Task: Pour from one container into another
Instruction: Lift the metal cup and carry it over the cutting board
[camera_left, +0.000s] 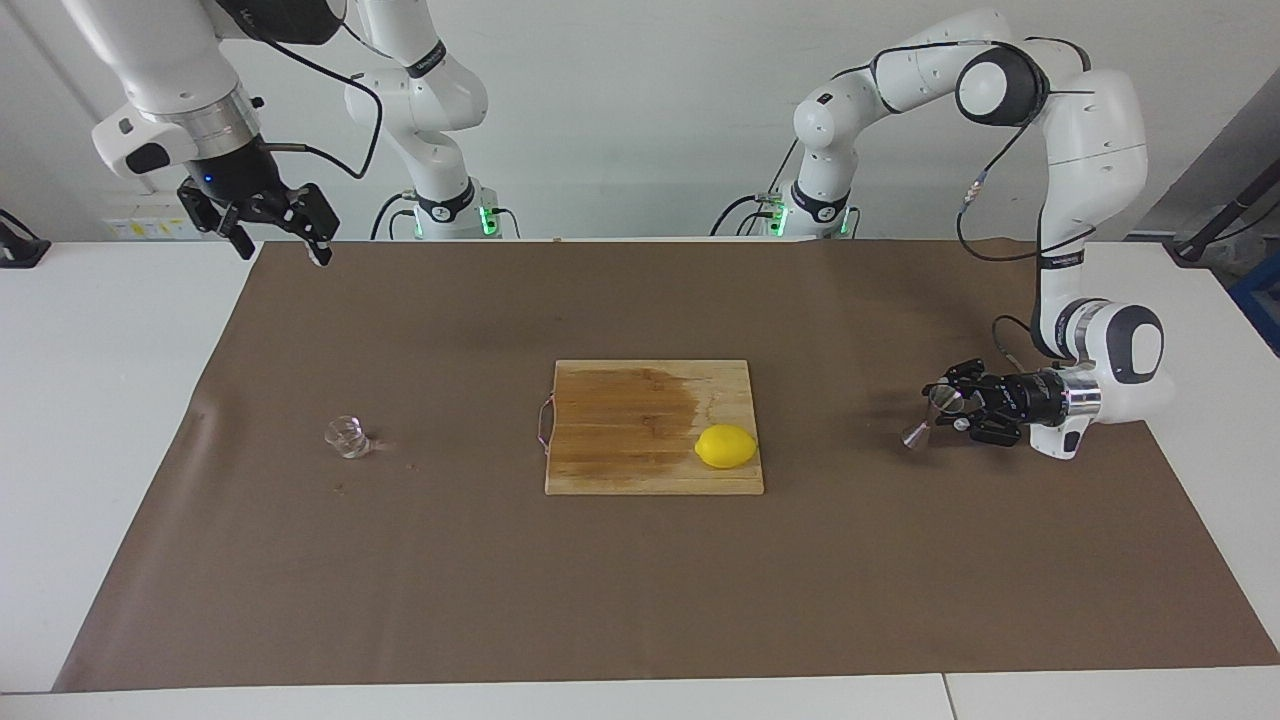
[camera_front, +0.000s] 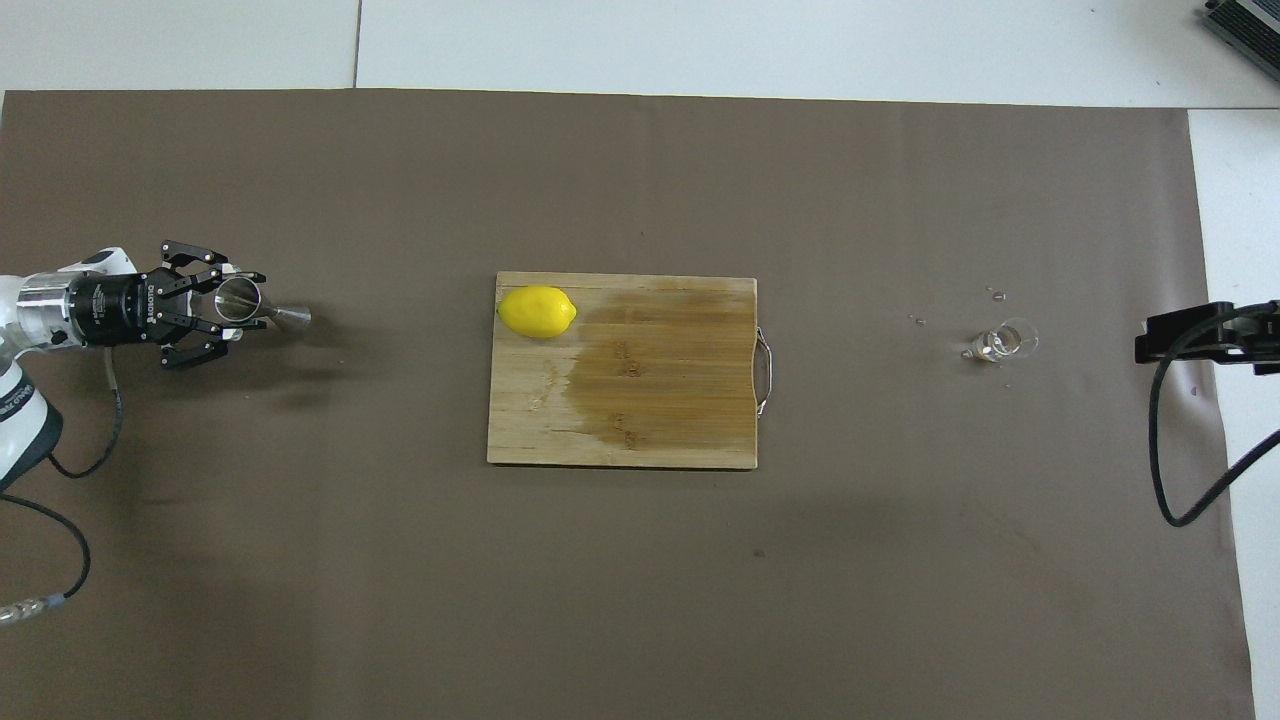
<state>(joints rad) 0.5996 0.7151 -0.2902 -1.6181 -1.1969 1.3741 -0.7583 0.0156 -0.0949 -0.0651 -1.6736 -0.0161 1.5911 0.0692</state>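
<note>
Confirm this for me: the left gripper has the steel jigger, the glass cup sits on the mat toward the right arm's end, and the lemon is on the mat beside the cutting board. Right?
One thing is off. The lemon lies on the cutting board, at a corner, as the facing view shows. The rest holds: the left gripper is shut on the jigger, and the glass cup sits on the mat toward the right arm's end.

obstacle: cutting board (camera_left: 652, 425) with lemon (camera_left: 726, 446) mid-table | elsewhere: open mat (camera_left: 640, 590)
</note>
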